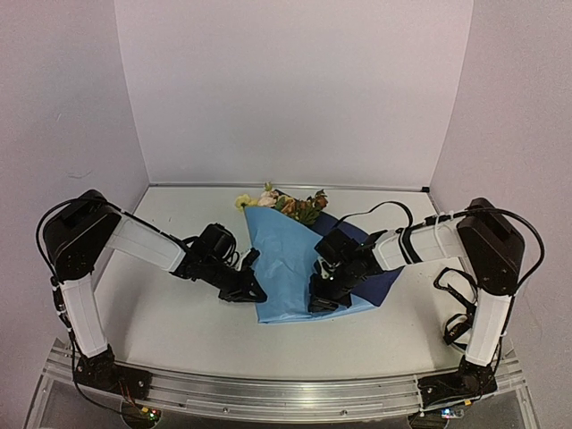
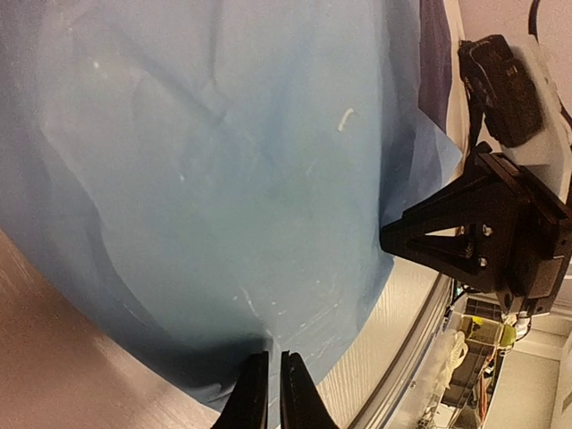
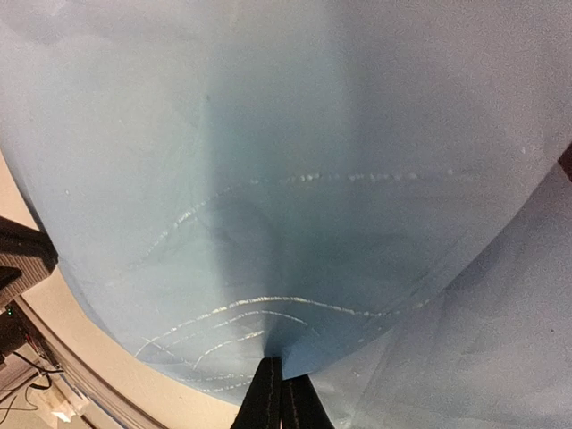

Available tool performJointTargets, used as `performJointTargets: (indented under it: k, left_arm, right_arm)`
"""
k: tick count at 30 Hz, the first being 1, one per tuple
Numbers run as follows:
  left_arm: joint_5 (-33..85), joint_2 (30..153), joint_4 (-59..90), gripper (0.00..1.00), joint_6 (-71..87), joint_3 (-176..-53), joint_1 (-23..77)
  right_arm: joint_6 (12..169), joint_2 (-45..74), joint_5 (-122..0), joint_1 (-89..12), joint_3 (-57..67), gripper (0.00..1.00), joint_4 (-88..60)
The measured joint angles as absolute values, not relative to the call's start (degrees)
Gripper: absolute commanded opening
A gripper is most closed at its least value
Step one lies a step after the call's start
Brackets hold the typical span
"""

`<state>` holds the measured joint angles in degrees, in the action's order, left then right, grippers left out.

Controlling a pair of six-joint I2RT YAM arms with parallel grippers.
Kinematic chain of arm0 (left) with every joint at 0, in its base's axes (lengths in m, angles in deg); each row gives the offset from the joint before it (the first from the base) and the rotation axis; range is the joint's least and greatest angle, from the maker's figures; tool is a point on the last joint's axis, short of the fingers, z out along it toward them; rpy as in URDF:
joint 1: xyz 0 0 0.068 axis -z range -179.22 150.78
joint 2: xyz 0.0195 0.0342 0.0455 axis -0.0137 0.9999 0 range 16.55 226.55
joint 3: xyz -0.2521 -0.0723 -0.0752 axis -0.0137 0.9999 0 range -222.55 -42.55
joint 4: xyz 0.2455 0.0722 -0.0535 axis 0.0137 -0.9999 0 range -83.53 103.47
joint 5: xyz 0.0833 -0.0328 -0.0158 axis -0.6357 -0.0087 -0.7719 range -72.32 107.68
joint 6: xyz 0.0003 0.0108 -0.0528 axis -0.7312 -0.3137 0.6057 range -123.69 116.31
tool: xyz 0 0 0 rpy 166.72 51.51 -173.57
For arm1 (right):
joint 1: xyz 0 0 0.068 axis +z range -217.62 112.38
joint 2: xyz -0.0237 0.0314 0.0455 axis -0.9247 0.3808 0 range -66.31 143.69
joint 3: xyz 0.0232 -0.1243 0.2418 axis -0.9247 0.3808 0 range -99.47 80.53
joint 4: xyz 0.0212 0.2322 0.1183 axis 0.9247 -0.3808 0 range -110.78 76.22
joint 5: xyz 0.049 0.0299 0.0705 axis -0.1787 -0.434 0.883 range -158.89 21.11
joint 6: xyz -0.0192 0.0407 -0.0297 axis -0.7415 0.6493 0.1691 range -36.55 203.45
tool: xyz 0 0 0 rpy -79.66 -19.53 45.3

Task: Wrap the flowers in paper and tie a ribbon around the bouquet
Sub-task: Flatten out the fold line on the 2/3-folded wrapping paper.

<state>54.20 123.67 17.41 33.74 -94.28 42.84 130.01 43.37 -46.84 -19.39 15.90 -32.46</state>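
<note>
The paper (image 1: 286, 264) lay on the counter (image 1: 179, 335), folded over the flowers (image 1: 290, 204), whose blooms projected past its far edge. The right gripper (image 3: 281, 365) was closed on the paper close to its near edge. Creases radiated from the tips, indicating a pinch, probably to draw that side across the stems. The left gripper (image 2: 274, 359) stood almost closed at the paper's left near corner. Whether it pinched the sheet could not be determined.
</note>
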Motion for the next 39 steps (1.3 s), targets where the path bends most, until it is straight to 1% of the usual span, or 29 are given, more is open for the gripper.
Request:
performJointTargets:
  k: [6, 11, 17, 27, 39]
  left_arm:
    - [55.56, 126.43, 19.07, 0.12, 37.23, -94.26, 40.7]
    - [58.26, 127.99, 21.0, 0.16, 39.91, -94.44, 38.65]
    - [58.52, 130.01, 20.86, 0.18, 41.49, -97.65, 36.02]
    - [58.06, 135.65, 18.72, 0.2, 41.52, -106.91, 30.51]
    - [58.27, 144.3, 14.12, 0.21, 41.33, -121.61, 25.61]
  right_arm:
    - [129.63, 43.78, -46.88, -19.3, 15.56, 0.0, -32.68]
    - [129.15, 43.88, -46.89, -19.3, 15.47, 0.0, -32.85]
    - [128.71, 43.97, -46.84, -19.3, 15.28, 0.0, -33.21]
    - [128.25, 44.21, -46.58, -19.3, 15.16, 0.0, -33.7]
    - [128.27, 44.92, -45.8, -19.3, 14.28, 0.0, -34.6]
